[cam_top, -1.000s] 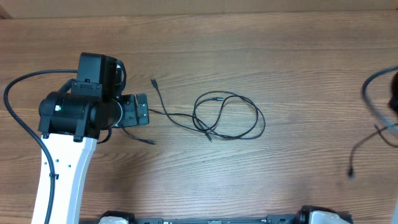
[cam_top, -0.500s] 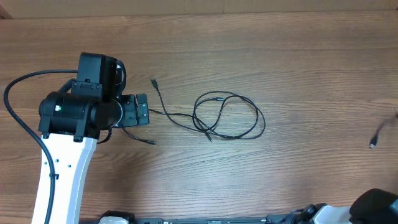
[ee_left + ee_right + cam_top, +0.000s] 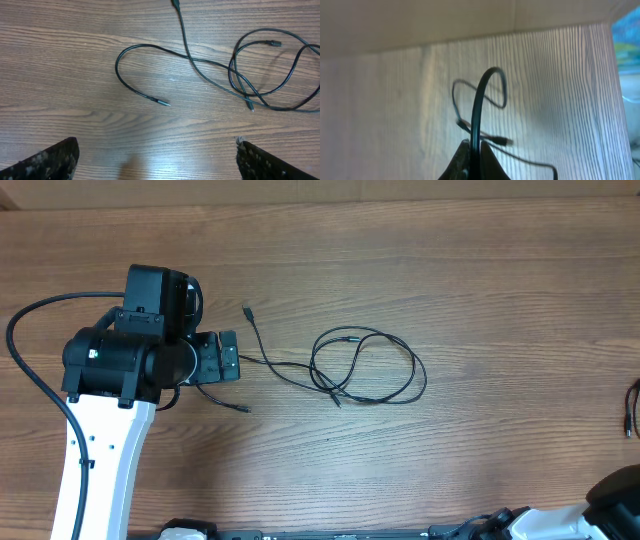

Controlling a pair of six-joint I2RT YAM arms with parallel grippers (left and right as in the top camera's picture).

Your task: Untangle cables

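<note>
Black cord [image 3: 479, 100] clenched in R claw [image 3: 474, 150] may slip, too thin; L claw [image 3: 155, 150] released near loop [image 3: 340, 392], could snag.

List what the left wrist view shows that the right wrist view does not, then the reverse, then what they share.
Only left wrist: the left claw, open and empty, above a loose silver-tipped cable end and a looped cable. Only right wrist: the right claw shut on a cable that arches up from it, with a pale wall behind the table edge. Both: thin black cables on the wood-grain table.
</note>
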